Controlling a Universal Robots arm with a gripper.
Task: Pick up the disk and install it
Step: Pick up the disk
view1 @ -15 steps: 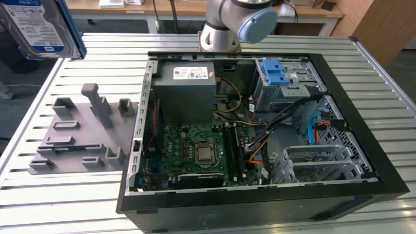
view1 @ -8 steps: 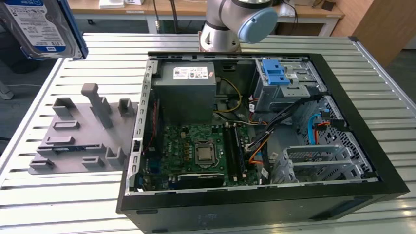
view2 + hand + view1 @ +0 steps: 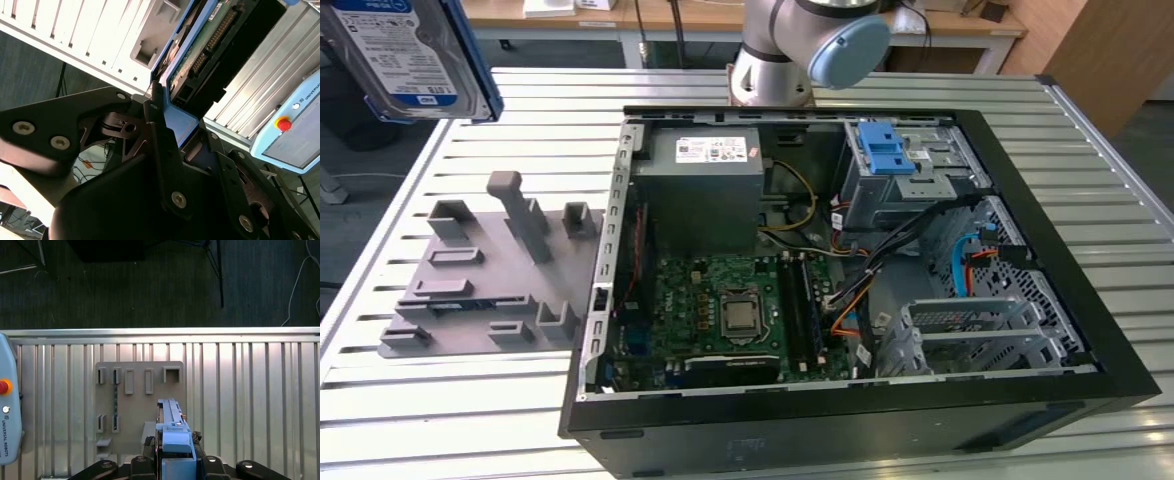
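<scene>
One step looks done: the claw [image 3: 180, 114] grips the disk [image 3: 403, 50] aloft, well apart from the drive bay [image 3: 917, 188] awaiting it.

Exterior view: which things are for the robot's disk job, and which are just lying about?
For the job:
the disk, gripped by the tool
the open computer case
probably the grey drive bay inside it

Just lying about:
the grey holder plate
the wooden desks in the background
the slatted table under everything
</scene>
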